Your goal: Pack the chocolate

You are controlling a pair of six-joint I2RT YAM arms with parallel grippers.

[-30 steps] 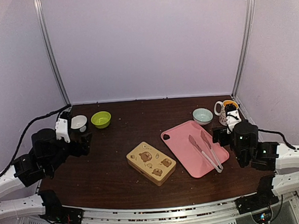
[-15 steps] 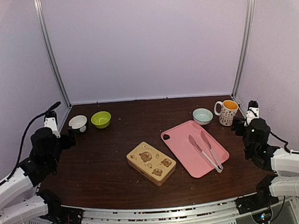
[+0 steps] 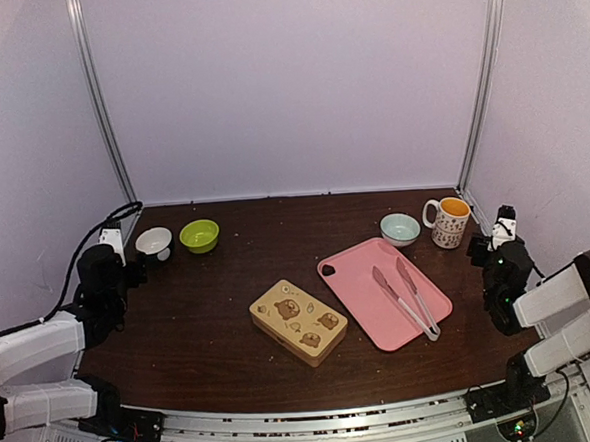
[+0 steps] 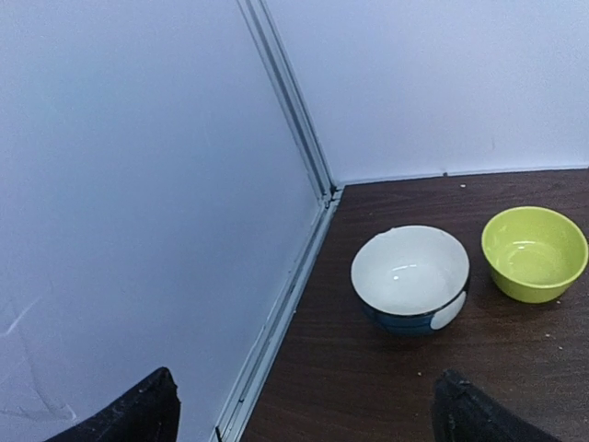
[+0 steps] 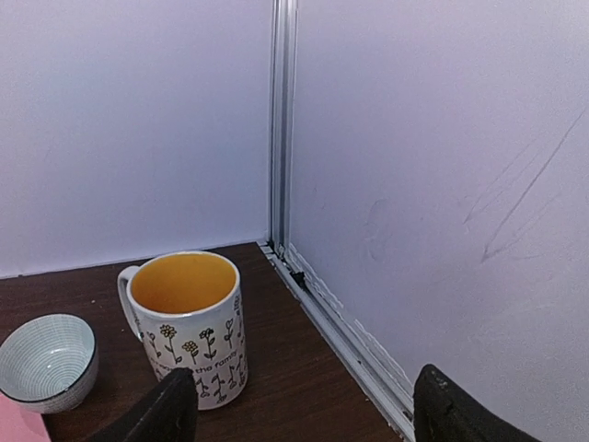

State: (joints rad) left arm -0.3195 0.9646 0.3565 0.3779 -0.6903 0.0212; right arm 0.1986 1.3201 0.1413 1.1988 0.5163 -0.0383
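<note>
A: Why is neither arm over the work? The left arm (image 3: 100,283) sits at the left edge of the worktop (image 3: 211,316) and the right arm (image 3: 504,273) at the right edge. Both are well apart from the tan tin (image 3: 298,321) in the middle.

B: I read it as a rest pose, out of the way. The left jaws are wide with nothing between them. Their camera faces the white bowl (image 4: 409,276) and the green bowl (image 4: 535,253), both empty. The right jaws are also apart and empty, facing the flowered mug (image 5: 184,318) and the pale blue bowl (image 5: 44,362).

A: Tin?

B: Lid on, bear drawings up, set askew just beside the pink board (image 3: 354,282). The tongs (image 3: 408,299) lie on that board, with neither arm near them.

A: And the chocolate?

B: I cannot place it with certainty. No brown lumps show in any bowl I can see into. One small dark spot (image 3: 328,270) sits at the board's far left corner, rounded, near black and far smaller than the tin. It could be a lump or a hanging hole; it is too small to tell. The lid hides the tin's inside, and the mug's bottom is out of sight.

A: Judgement: either nothing is packed yet, or everything is under that lid. Unresolved.
</note>
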